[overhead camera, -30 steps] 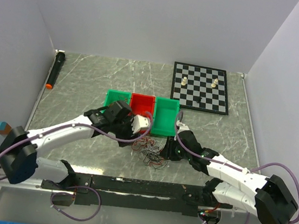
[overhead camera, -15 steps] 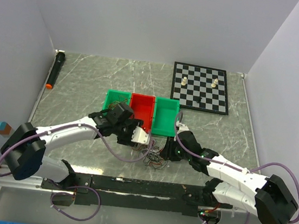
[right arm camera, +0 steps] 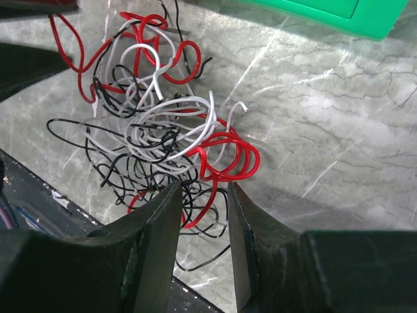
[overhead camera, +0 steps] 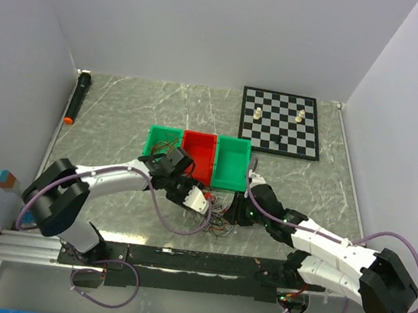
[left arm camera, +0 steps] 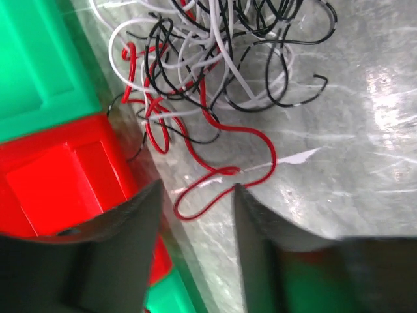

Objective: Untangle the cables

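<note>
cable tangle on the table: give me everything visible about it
The tangle of thin curly wires, red, white and black, plastic-coated by the look, lies as one loose knotted heap flat on the grey marbled table, just in front of the red plastic bin and the green plastic bin beside it. One red loop trails out between the fingers of the open left gripper; red and black strands pass between the fingers of the open right gripper. Neither grips it.

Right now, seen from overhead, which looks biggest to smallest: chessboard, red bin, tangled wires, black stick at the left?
1. chessboard
2. red bin and cables: about alike, both partly covered
3. black stick: long but thin, smallest
</note>
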Tool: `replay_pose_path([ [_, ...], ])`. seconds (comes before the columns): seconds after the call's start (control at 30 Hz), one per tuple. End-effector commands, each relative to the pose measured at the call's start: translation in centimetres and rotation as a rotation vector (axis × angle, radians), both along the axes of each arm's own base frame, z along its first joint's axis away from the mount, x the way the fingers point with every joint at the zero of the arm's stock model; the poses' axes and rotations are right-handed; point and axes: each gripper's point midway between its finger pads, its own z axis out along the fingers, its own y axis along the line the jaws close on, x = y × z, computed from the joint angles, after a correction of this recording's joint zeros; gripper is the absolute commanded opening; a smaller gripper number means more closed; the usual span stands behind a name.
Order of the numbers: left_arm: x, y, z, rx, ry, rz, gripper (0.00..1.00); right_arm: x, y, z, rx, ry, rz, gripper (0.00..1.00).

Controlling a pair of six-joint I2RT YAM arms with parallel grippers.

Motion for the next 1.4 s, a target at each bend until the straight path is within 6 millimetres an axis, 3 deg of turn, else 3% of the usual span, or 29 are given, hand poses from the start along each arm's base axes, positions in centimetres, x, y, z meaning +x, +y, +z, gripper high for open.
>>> replay_pose_path([
  [0.0, 0.4, -1.7, 0.9, -0.020, 0.011, -0.073, 0.41, 0.0, 0.3, 0.9, 0.034, -0.029, 0.001, 0.41],
  [0.23, 0.2, -1.6, 1.2, 0.003, 0.003, -0.071, 0.01, 0.1, 0.4, 1.3, 0.041, -0.037, 0.002, 0.41],
  [0.33, -0.3, -1.2, 2.6, -0.002, 0.024, -0.035, 0.01, 0.5, 0.3, 2.1, 0.036, -0.061, 0.001, 0.42],
  [0.4, -0.6, -1.4, 4.6, -0.039, 0.012, -0.017, 0.01, 0.9, 0.2, 2.9, 0.027, -0.087, -0.001, 0.43],
  [0.67, -2.5, -2.4, 16.9, -0.260, -0.069, 0.066, 0.01, 1.8, 0.6, 6.6, 0.049, -0.196, 0.035, 0.62],
  [0.9, -4.5, -2.5, 24.1, -0.419, -0.143, 0.084, 0.01, 2.3, 3.2, 11.8, 0.120, -0.373, 0.145, 0.74],
  [0.97, -4.8, -2.6, 25.4, -0.455, -0.148, 0.096, 0.01, 1.9, 4.4, 12.9, 0.149, -0.411, 0.185, 0.75],
  [1.13, -5.4, -2.7, 26.4, -0.480, -0.139, 0.118, 0.01, 0.9, 7.2, 14.7, 0.237, -0.446, 0.255, 0.76],
  [1.37, -4.4, -2.3, 28.1, -0.513, -0.221, 0.163, 0.01, -1.1, 9.1, 11.9, 0.237, -0.326, 0.336, 0.75],
])
